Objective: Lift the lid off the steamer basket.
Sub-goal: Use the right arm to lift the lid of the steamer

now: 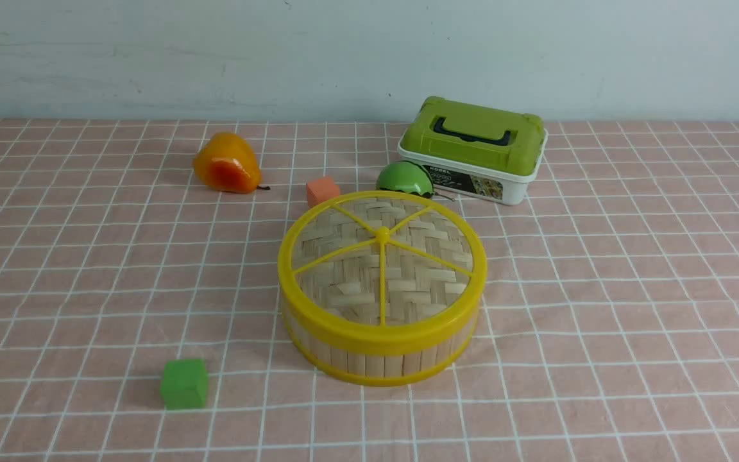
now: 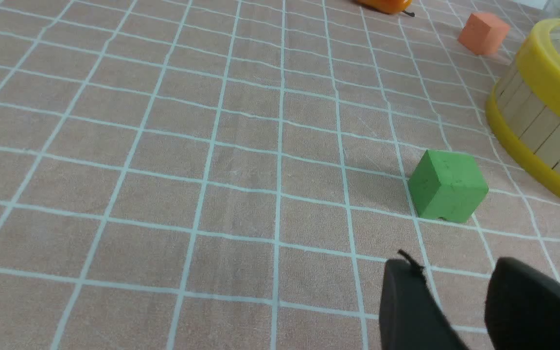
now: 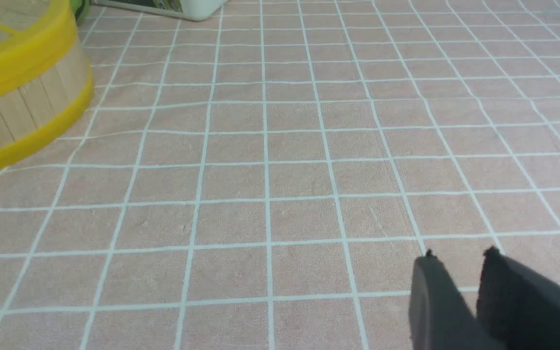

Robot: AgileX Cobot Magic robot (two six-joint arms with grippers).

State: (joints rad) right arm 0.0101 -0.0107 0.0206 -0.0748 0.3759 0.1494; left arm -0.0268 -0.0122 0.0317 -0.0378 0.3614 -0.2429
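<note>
The steamer basket [image 1: 376, 362] stands mid-table on the pink checked cloth, with light bamboo slats between yellow rims. The lid [image 1: 382, 256], woven bamboo with yellow spokes and a centre knob, sits flat on top of it. Neither gripper shows in the front view. In the left wrist view my left gripper [image 2: 450, 265] is open and empty over bare cloth, with the basket [image 2: 542, 131] and the lid's rim [image 2: 552, 73] well ahead of it. In the right wrist view my right gripper [image 3: 460, 255] is narrowly open and empty, far from the basket [image 3: 17, 107].
A green cube [image 1: 184, 383] lies front left of the basket, just ahead of my left gripper [image 2: 447, 185]. Behind the basket are an orange cube [image 1: 322, 191], an orange-yellow fruit [image 1: 226, 163], a green round toy [image 1: 405, 179] and a white box with a green lid [image 1: 475, 147].
</note>
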